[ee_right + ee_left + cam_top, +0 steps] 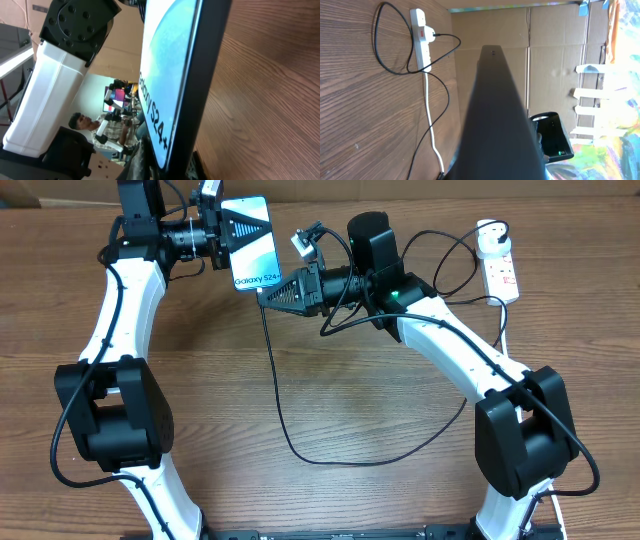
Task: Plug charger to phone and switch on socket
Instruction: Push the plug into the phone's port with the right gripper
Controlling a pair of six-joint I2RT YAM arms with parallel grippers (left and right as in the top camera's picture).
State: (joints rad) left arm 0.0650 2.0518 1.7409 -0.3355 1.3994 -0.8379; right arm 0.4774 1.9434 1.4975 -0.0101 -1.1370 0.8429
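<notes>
My left gripper [248, 226] is shut on the phone [252, 246] and holds it above the far side of the table, lit teal screen up. In the left wrist view the phone's dark edge [500, 115] hides the fingers. My right gripper [268, 290] is shut at the phone's bottom edge [175, 75]. The charger's black cable [280, 410] hangs from that gripper's tip and loops over the table. Its connector tip is hidden. The round white adapter [488, 242] sits in the socket [503, 275], a white strip with a red switch [421, 33], at the far right.
The socket's white cord [430, 120] runs along the table toward the near right. Cardboard walls [555, 45] stand behind the table. Both arms' bases sit at the near edge, left [110, 415] and right [525, 430].
</notes>
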